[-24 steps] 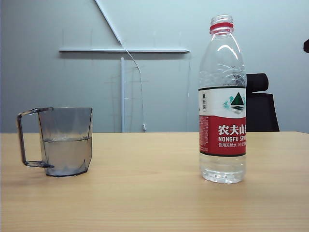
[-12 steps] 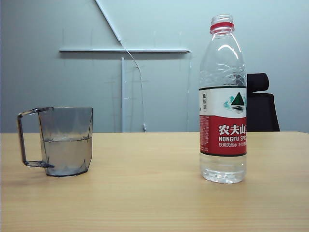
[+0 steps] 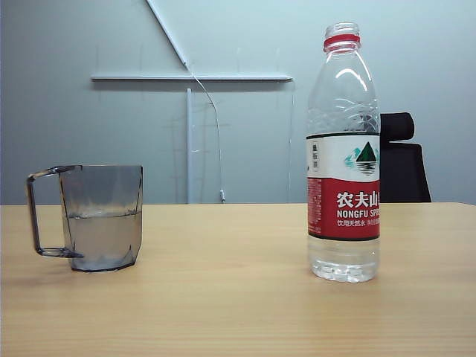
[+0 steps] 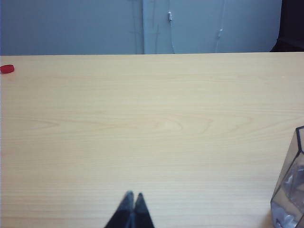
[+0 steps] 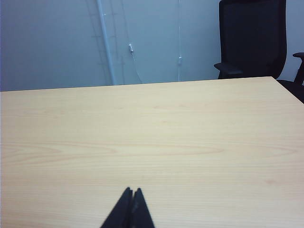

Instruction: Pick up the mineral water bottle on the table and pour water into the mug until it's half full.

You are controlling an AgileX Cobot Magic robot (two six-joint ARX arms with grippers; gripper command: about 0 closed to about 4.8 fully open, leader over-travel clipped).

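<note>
You have the mineral water bottle (image 3: 343,156) standing upright on the right side of the table (image 3: 238,312), uncapped, its red neck ring showing and only a shallow pool of water left at its base. The mug (image 3: 100,217) stands upright on the left side, well apart from the bottle, its squared handle pointing left. The water (image 3: 103,236) in the mug reaches about halfway up its smoky walls.

Neither arm appears in the exterior view. Your left gripper (image 4: 132,195) hangs low over the near edge of the table, both fingers pressed tip to tip with nothing between them. In the left wrist view, a corner of the mug (image 4: 289,194) shows at the side, apart from those fingers, and a small red cap (image 4: 7,69) lies on the far part of the table near its edge.

Your right gripper (image 5: 132,191) is also pinched completely together and empty, poised over bare tabletop near the front edge. Beyond the far edge of the table, in the right wrist view, a black office chair (image 5: 251,38) stands against the grey wall.
</note>
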